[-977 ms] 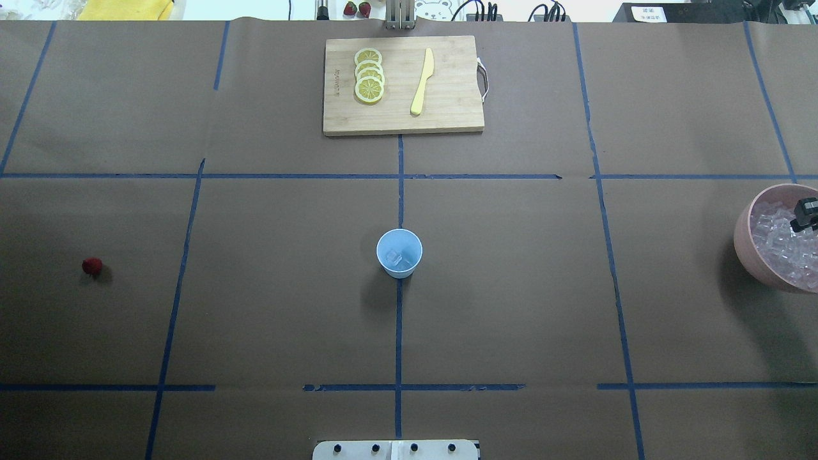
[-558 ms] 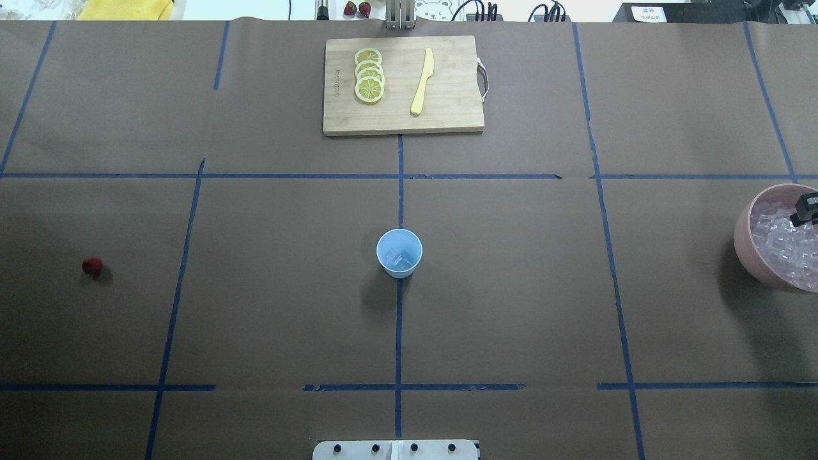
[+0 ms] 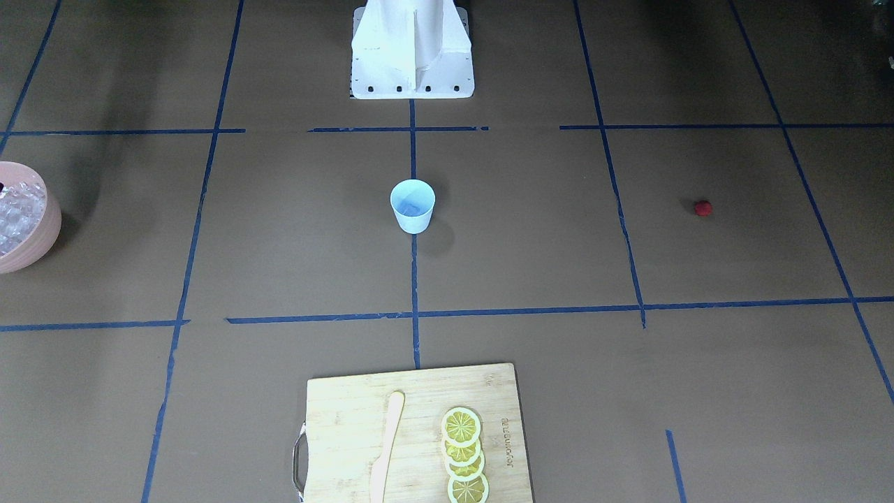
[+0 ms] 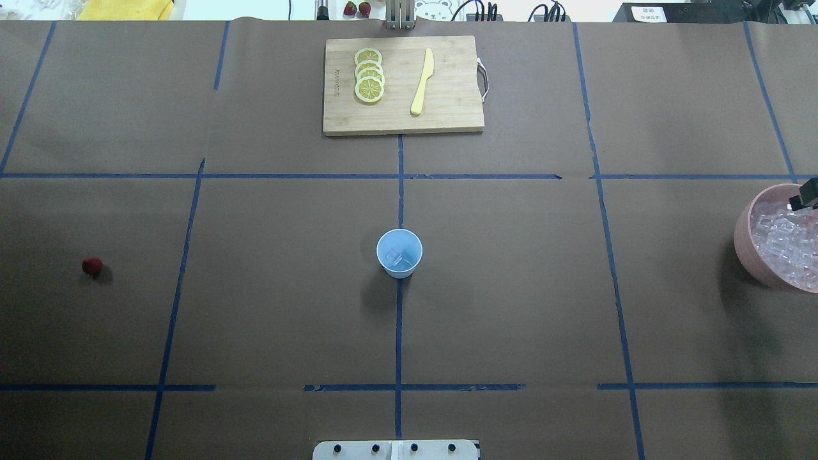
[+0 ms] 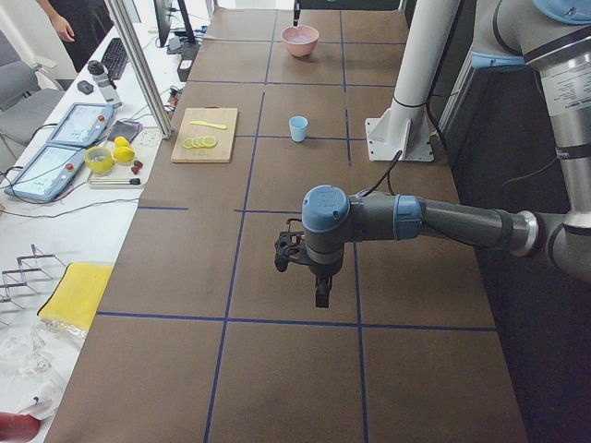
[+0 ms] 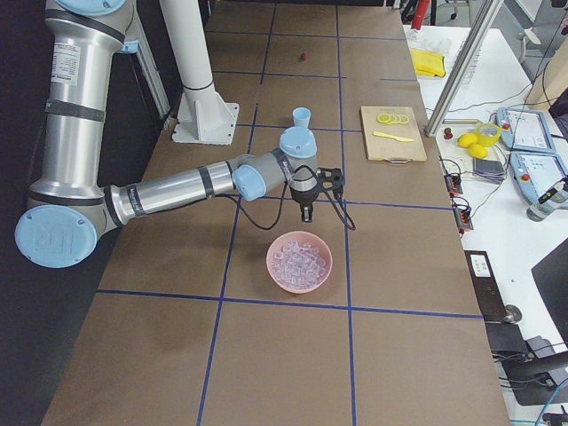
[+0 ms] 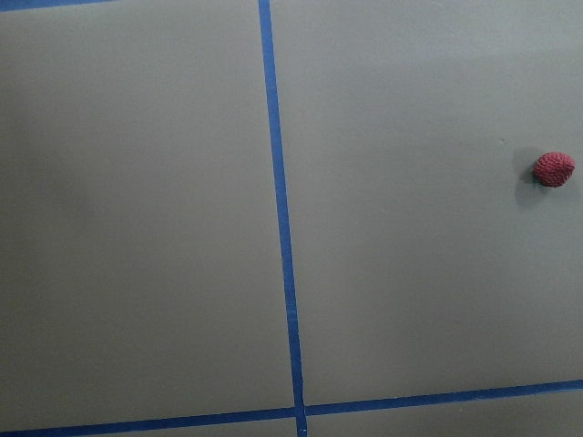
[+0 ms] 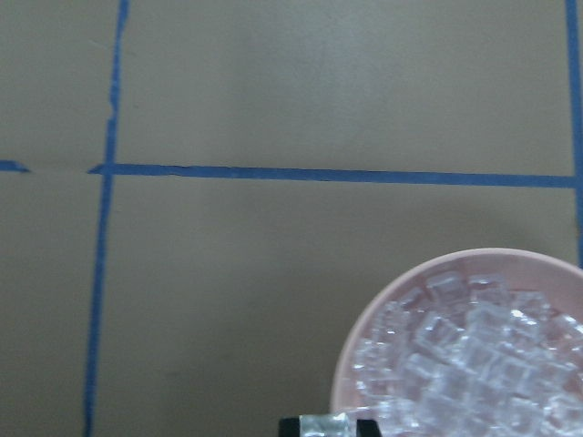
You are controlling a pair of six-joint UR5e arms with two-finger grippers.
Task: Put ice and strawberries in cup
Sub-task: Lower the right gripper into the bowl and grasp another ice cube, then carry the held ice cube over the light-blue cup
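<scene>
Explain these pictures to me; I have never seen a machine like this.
This is a robot with two jointed arms, each ending in a two-finger claw. Two cameras look down on the table, one from behind the robot and one facing it; two look along the table from its ends; one sits on each wrist. On it are a light-blue cup holding some ice, a pink bowl full of ice cubes, one red strawberry, and a cutting board with lemon slices and a yellow knife. The right claw hangs by the bowl's rim; its wrist camera shows a clear cube pinched between its tips. The left claw hovers near the strawberry; whether it is open cannot be told.
</scene>
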